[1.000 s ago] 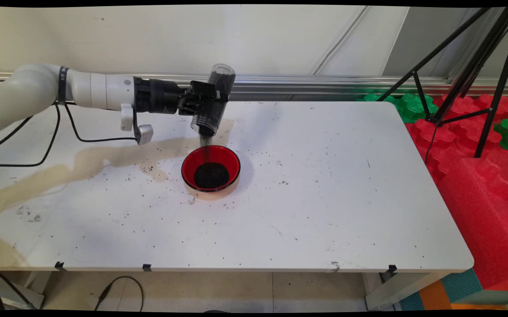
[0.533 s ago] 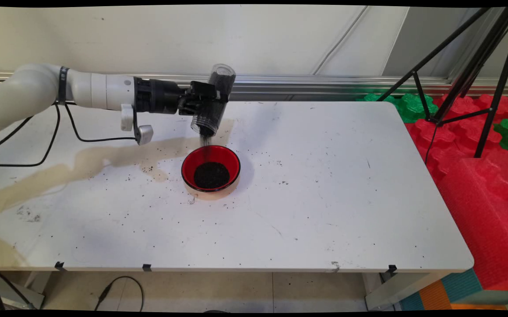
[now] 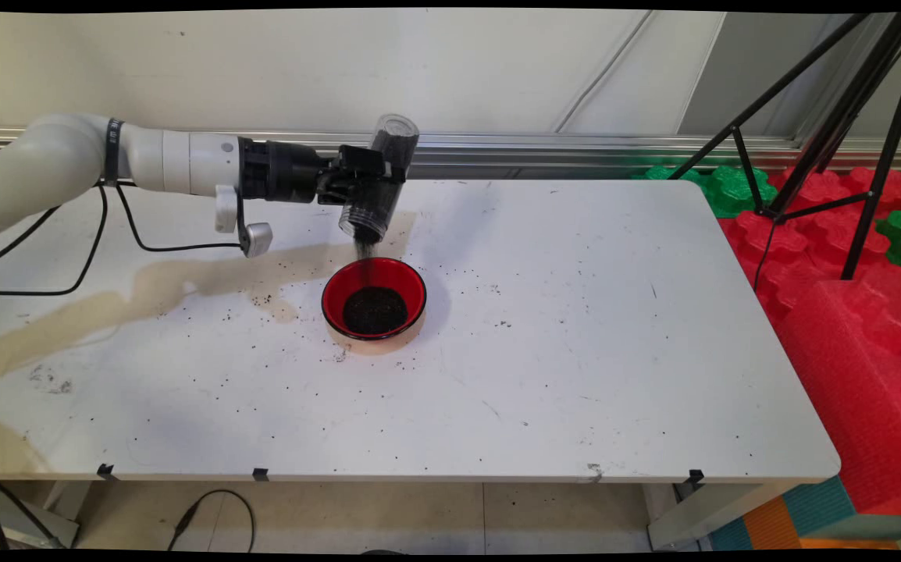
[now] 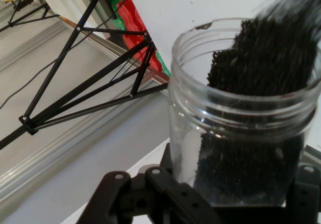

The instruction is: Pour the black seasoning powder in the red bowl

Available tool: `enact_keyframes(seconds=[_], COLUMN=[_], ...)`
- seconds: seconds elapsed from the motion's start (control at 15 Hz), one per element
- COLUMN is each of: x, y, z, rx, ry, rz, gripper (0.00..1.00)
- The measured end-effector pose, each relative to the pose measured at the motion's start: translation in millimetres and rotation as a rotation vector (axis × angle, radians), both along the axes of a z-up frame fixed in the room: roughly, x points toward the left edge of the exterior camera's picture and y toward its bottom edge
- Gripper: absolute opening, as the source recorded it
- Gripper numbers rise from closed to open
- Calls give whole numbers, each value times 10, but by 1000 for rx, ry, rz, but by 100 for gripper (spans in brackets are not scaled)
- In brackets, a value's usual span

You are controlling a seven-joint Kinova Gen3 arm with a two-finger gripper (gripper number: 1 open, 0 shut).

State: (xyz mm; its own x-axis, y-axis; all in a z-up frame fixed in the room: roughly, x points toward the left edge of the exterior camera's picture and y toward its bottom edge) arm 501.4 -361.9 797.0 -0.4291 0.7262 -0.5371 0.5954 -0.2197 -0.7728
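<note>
Your pincer (image 3: 368, 181) pinches the tilted clear jar (image 3: 379, 178), dark grains streaming into the red bowl (image 3: 373, 299); hold that angle steady above it

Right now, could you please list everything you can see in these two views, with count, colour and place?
jar: one, clear plastic, tipped mouth-down in the gripper above the bowl's far rim, part full of dark grains.
grains: black, a heap in the bowl, a thin stream falling from the jar, loose specks around the table.
bowl: one, red inside, on the table near its middle.
table: one, white, with the arm's tan shadow at left.
tripod: one, black, right of the table.
foam blocks: several, red and green, at right.
gripper: one, black, clamped around the jar.
</note>
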Motion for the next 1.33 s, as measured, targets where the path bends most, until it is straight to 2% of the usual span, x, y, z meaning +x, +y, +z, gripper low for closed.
enact_keyframes(seconds=[1.33], x=[-8], y=[11], z=[-6], rx=[-15], ry=[-17], rz=[-13], gripper=[0])
